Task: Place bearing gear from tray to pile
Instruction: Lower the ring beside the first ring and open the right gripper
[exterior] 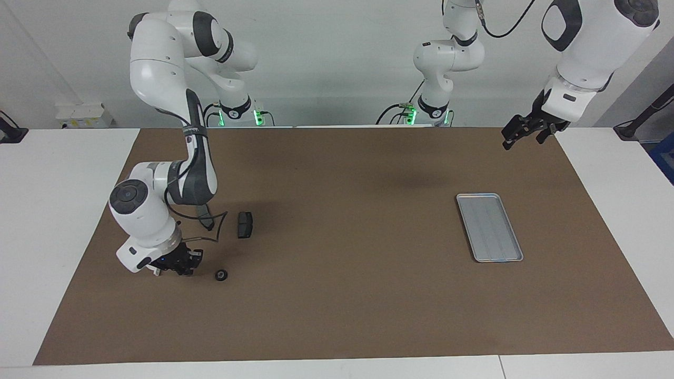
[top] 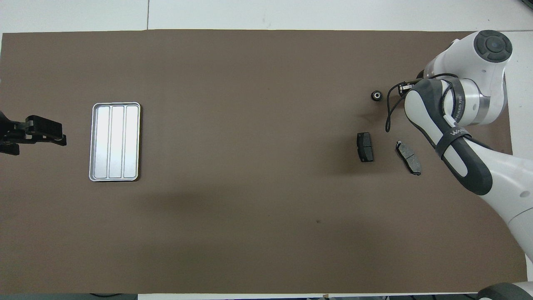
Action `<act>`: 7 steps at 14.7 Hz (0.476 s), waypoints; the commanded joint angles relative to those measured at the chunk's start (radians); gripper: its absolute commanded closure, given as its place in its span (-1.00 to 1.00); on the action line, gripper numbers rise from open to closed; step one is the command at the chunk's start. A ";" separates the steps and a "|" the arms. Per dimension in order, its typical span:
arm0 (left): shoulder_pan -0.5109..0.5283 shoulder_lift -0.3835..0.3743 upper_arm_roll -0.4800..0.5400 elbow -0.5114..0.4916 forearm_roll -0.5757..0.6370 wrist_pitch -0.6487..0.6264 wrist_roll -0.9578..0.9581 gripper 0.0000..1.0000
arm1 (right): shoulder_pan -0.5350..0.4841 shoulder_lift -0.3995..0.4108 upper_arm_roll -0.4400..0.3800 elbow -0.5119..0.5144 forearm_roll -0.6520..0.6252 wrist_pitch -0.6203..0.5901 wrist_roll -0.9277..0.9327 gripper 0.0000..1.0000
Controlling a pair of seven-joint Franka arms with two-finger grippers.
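The bearing gear (exterior: 221, 275) (top: 377, 95), a small black ring, lies on the brown mat at the right arm's end, apart from any gripper. Two dark brake pads (exterior: 244, 225) (top: 408, 157) of the pile lie a little nearer the robots. My right gripper (exterior: 178, 266) is low over the mat beside the gear, shut, and covers almost all of the white arc. In the overhead view its own arm hides it. The silver tray (exterior: 489, 227) (top: 115, 141) lies bare toward the left arm's end. My left gripper (exterior: 524, 140) (top: 58, 134) waits open and holds nothing, raised over the mat's end edge.
The brown mat (exterior: 347, 295) covers most of the white table. The right arm's cable (exterior: 216, 231) loops low beside the nearer brake pad.
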 commanded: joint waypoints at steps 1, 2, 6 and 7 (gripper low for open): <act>-0.010 -0.031 0.009 -0.036 -0.011 0.019 0.008 -1.00 | -0.015 0.008 0.015 -0.008 -0.006 0.031 -0.021 1.00; -0.010 -0.031 0.007 -0.036 -0.011 0.019 0.008 -1.00 | -0.015 0.008 0.015 -0.009 -0.006 0.031 -0.021 1.00; -0.010 -0.031 0.009 -0.036 -0.011 0.019 0.008 -1.00 | -0.014 0.008 0.015 -0.020 -0.004 0.042 -0.014 1.00; -0.010 -0.031 0.009 -0.036 -0.011 0.019 0.008 -1.00 | -0.014 0.008 0.015 -0.025 -0.004 0.045 -0.014 1.00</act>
